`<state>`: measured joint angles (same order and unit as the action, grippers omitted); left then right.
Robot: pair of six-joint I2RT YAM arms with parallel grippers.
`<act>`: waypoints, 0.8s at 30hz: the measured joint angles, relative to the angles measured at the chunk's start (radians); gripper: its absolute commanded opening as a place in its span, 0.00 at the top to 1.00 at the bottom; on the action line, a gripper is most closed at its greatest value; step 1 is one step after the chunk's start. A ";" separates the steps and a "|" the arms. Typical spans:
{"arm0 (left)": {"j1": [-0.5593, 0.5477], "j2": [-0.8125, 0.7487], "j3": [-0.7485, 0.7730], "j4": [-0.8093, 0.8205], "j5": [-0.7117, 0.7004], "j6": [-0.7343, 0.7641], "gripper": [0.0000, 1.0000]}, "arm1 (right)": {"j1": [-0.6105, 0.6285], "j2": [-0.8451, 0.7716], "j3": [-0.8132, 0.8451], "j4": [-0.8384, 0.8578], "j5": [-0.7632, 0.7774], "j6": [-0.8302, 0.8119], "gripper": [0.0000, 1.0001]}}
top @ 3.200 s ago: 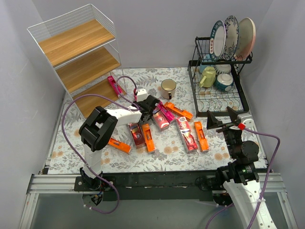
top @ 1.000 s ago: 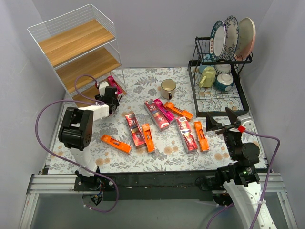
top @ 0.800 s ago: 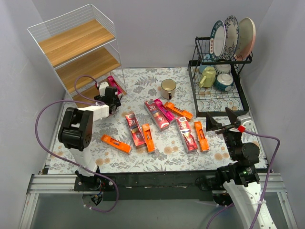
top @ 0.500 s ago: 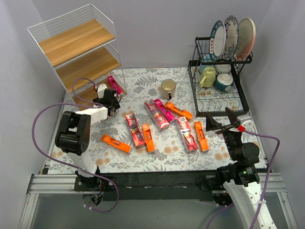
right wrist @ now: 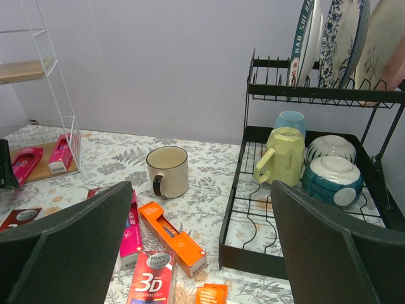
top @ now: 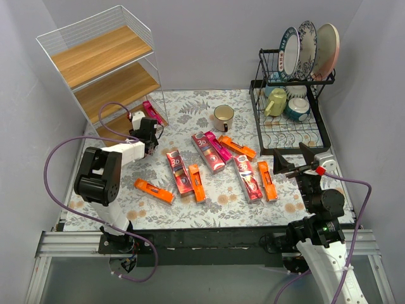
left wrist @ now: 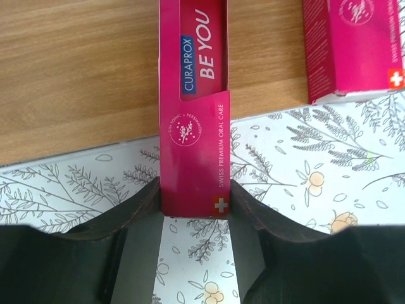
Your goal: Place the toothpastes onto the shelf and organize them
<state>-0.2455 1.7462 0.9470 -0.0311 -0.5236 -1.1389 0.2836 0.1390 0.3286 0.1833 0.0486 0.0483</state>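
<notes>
— Left wrist view: left gripper [left wrist: 195, 193] clamps the pink carton [left wrist: 193, 95] by its near end; the far half lies on the shelf [left wrist: 76, 76].
— Slide it fully in, parallel to the neighbour carton [left wrist: 351, 50], before releasing. Right gripper [right wrist: 201, 190] gapes, empty.

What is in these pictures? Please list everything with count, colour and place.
shelf: one, white wire and wood, far left.
orange cartons: four, orange, table middle.
dark red cartons: three, dark red, table middle.
pink cartons: two, magenta, table middle and bottom board.
held pink carton: one, magenta, partly on bottom board.
mug: one, cream, far middle.
dish rack: one, black, far right.
plates: three, patterned, atop rack.
cups: two, yellow, pale blue, in rack.
bowls: two, white, teal, in rack.
left gripper: shut on held pink carton.
right gripper: open, empty, near right.
</notes>
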 measured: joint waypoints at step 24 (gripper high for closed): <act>0.000 0.132 0.148 0.004 -0.047 -0.011 0.60 | 0.000 0.011 0.000 -0.001 -0.003 0.000 0.01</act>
<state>-0.2455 1.8782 1.0946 -0.0273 -0.5709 -1.1496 0.2836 0.1505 0.3286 0.1825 0.0452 0.0483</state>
